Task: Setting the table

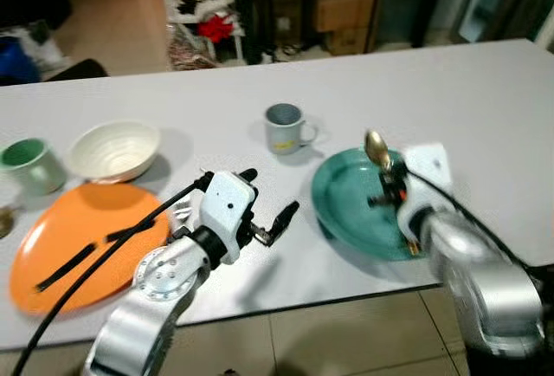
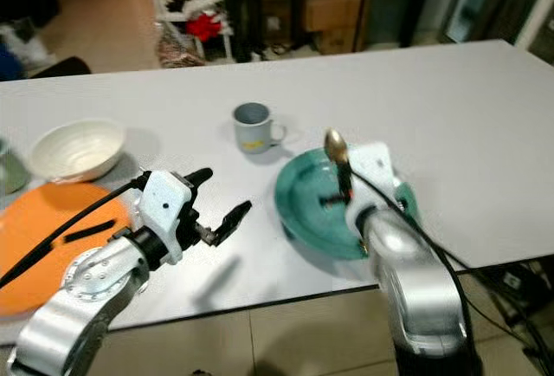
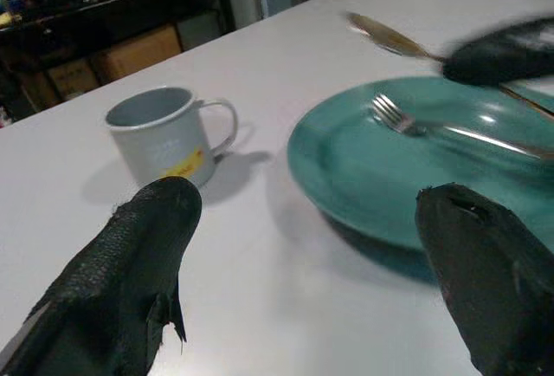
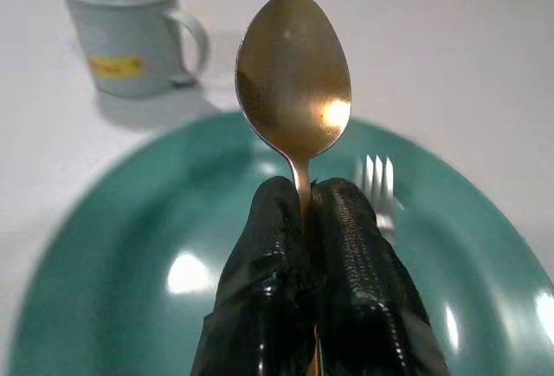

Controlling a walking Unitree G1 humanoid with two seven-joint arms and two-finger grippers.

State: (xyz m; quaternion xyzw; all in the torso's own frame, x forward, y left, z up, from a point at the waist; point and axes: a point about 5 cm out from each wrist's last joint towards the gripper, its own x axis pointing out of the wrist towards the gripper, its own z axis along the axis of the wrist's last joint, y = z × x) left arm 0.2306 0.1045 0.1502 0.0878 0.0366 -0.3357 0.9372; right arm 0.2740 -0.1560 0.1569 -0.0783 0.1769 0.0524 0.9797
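Right wrist view: spoon clamped btwn right fingers above teal plate; left fingers spread apart.

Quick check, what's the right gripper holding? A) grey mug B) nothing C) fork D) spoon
D: the right gripper has its fingers shut on the stem of a gold spoon, held above the teal plate, while the fork lies on that plate.
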